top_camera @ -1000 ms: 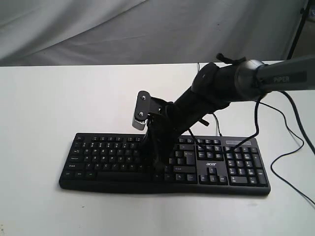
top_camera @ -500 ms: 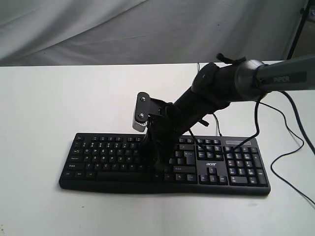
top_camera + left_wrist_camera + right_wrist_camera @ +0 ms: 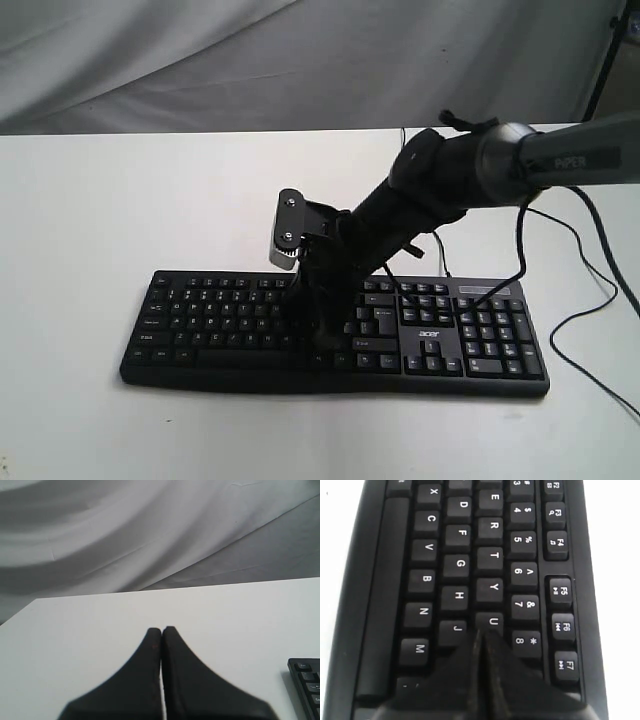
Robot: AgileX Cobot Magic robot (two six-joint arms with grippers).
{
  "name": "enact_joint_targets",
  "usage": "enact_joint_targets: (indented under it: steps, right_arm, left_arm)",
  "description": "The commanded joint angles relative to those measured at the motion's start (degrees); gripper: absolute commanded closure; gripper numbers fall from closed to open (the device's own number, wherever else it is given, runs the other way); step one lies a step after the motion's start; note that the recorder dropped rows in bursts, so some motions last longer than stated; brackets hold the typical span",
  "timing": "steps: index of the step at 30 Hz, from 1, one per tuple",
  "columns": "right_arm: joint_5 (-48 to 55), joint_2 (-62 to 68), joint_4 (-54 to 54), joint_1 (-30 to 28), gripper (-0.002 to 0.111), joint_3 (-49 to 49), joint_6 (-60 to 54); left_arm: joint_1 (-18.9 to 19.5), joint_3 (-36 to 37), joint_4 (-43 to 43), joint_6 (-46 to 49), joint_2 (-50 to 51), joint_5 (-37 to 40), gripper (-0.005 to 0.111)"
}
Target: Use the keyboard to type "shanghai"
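Keyboard (image 3: 200, 320) lies across the lower middle of the frame on the white counter (image 3: 100, 200). Right gripper (image 3: 481, 636), jaws pressed together, tips by the J (image 3: 454, 628) and U (image 3: 491, 621) keys; left gripper (image 3: 161, 630) jaws likewise together.

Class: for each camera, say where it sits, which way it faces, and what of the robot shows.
Exterior: off the arms, facing the keyboard on the white table; right arm shows.
Left wrist: along the shut left gripper, over table toward the backdrop.
Right wrist: down past the shut right gripper onto the keyboard.
All three show the keyboard.
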Motion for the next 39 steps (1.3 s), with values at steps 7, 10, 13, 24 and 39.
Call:
enact_joint_targets:
  steps: [7, 10, 13, 24, 39]
  right_arm:
    - [-0.2, -6.0, 0.0, -0.2, 0.108, 0.3, 2.0]
    - [-0.2, -6.1, 0.2, -0.2, 0.108, 0.3, 2.1]
    - [-0.2, -6.1, 0.2, -0.2, 0.108, 0.3, 2.1]
    - [-0.2, -7.2, 0.4, -0.2, 0.108, 0.3, 2.1]
    - [-1.9, -18.1, 2.2, -0.2, 0.108, 0.3, 11.4]
  left_arm:
    - [-0.2, 0.3, 0.0, -0.2, 0.2, -0.2, 0.106]
    - [-0.2, 0.3, 0.0, -0.2, 0.2, -0.2, 0.106]
    - [-0.2, 0.3, 0.0, -0.2, 0.2, -0.2, 0.106]
    - [-0.2, 0.3, 0.0, -0.2, 0.2, -0.2, 0.106]
    - [-0.2, 0.3, 0.0, -0.2, 0.2, -0.2, 0.106]
